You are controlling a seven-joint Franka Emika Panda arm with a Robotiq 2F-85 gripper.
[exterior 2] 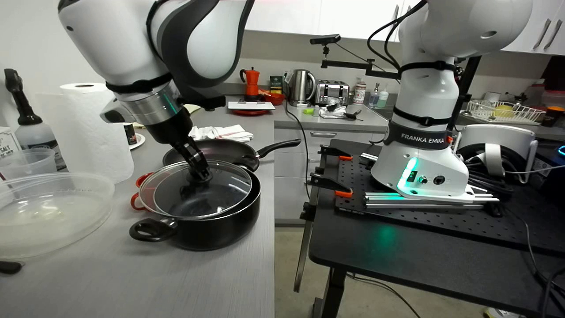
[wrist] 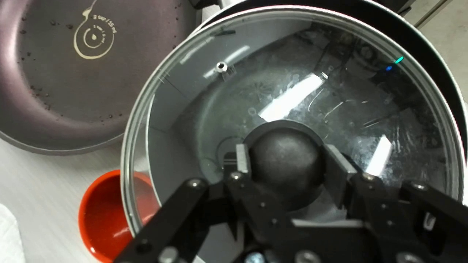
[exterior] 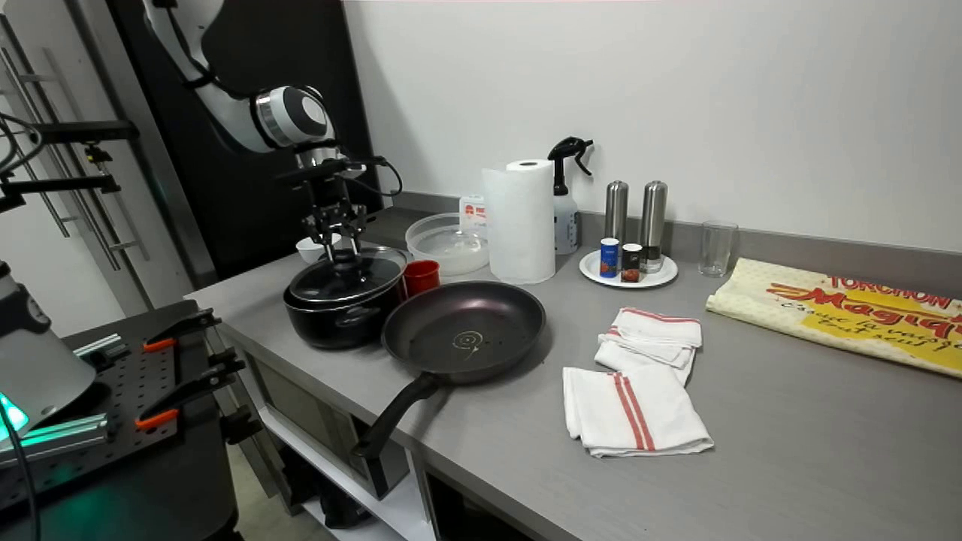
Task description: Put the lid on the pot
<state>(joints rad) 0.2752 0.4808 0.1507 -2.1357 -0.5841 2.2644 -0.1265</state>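
Along a white wall [exterior: 721, 98], grey counter [exterior: 789, 443] beneath pot [exterior 2: 216, 232] and lid [exterior 2: 212, 194]

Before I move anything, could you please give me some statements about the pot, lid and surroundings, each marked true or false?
1. The fingers are on either side of the black knob on the lid. True.
2. The frying pan rests on the counter beside the pot. True.
3. The lid is centred over the pot. False: it is offset towards the red cup.
4. The red cup is inside the pot. False: it stands outside.
5. The paper towel roll stands upright. True.
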